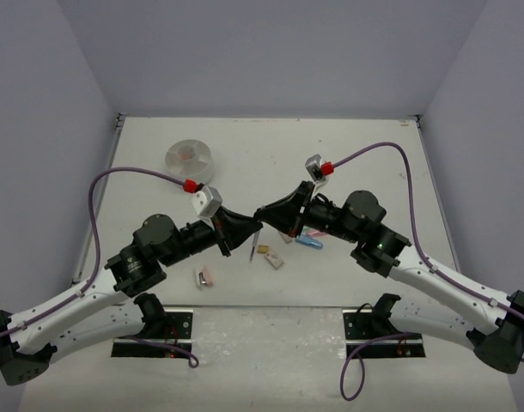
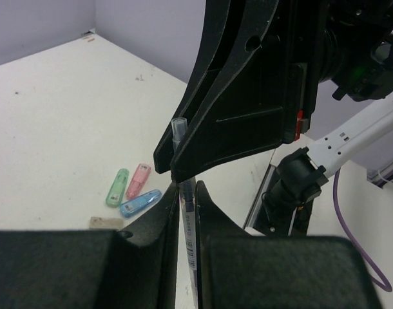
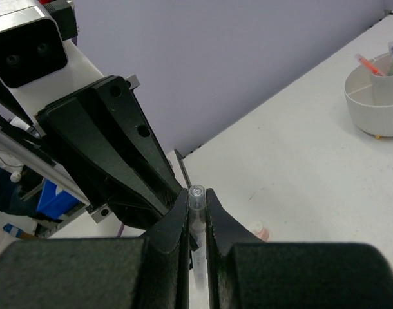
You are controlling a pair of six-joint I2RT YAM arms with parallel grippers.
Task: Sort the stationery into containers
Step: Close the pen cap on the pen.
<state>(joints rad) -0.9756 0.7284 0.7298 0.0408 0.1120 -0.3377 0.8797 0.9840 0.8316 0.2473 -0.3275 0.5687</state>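
A thin grey pen [image 2: 187, 222] with a clear cap end [image 3: 197, 196] hangs above the table, held by my right gripper as my left one lets go. My left gripper [image 2: 187, 188] is just opening around its barrel. My right gripper [image 3: 196, 193] is shut on its capped end, and the two grippers meet tip to tip over the table's middle [image 1: 257, 225]. Green [image 2: 117, 187], pink [image 2: 139, 179] and blue [image 2: 140, 202] capsule pieces lie together on the table with a tan eraser [image 2: 106, 223] beside them. The round white divided dish [image 3: 370, 109] stands at the far left [image 1: 172, 163] with pens standing in it.
Small erasers [image 1: 271, 256] lie just below the grippers. A pink and grey piece [image 1: 205, 277] lies near the left arm's elbow. A small pink-tipped item [image 3: 259, 230] sits on the table beyond my right fingers. The arm bases are at the near edge.
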